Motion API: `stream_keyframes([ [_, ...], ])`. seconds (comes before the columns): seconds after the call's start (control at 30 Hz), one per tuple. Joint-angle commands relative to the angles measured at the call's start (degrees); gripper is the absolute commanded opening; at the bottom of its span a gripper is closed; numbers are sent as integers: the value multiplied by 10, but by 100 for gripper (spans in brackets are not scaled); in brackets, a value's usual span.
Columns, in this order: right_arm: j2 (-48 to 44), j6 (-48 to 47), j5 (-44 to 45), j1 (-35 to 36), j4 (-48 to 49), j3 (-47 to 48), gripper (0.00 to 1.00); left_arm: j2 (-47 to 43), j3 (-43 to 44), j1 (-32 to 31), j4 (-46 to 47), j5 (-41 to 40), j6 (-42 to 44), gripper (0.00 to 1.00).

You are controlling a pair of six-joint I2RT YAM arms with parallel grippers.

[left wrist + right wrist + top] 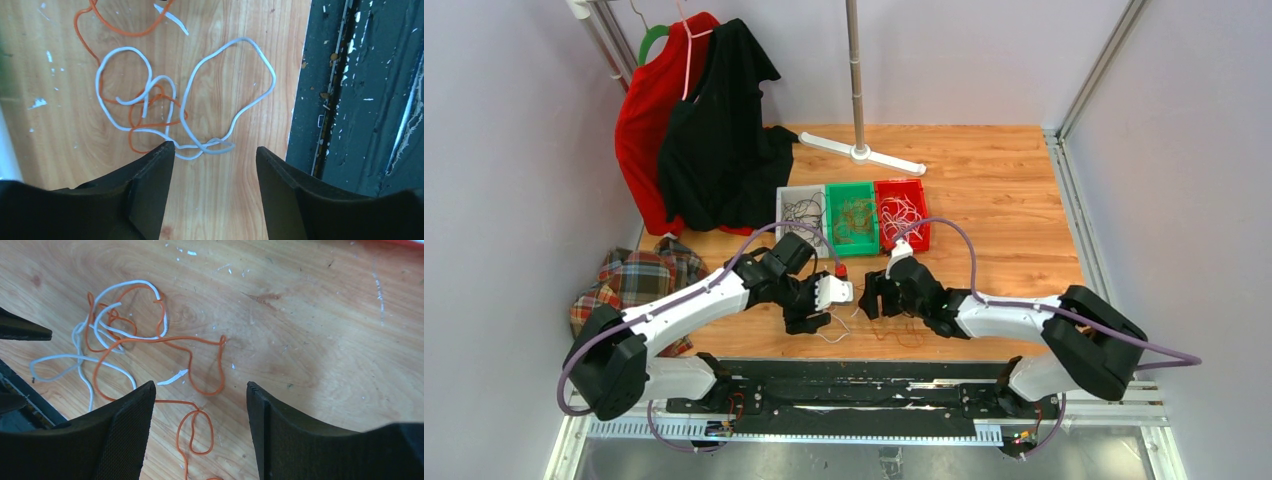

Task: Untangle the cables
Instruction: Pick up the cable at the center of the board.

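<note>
Both jaws, spread wide, hang just above the cables.

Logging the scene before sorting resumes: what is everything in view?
table: one, wooden
white cable: count unclear, white, tangled at near edge
orange cable: count unclear, orange, crossing the white
bins: three; grey bin, green bin, red bin; row mid-table, wires inside
garments: two; red garment, black garment; hanging far left
plaid cloth: one, multicolour, near left
stand: one, white base, far centre
left tool, right tool: two, black, open, over the tangle
</note>
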Motion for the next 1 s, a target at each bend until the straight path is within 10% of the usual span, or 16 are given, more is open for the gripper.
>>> stream_keyframes([
  [0.0,35,-4,7,15,28,24,67,27,-17,-12,53,-24,-22,64],
  [0.3,54,0,89,33,59,7,54,74,-11,-12,120,-99,-65,33],
  [0.57,31,13,141,42,63,-42,20,19,-5,-12,68,-121,6,1],
  [0.73,-9,29,199,43,27,-70,1,-14,28,-11,-2,-117,50,1],
  [0.97,-139,105,373,43,-165,-88,1,-24,85,12,-51,-136,86,1],
])
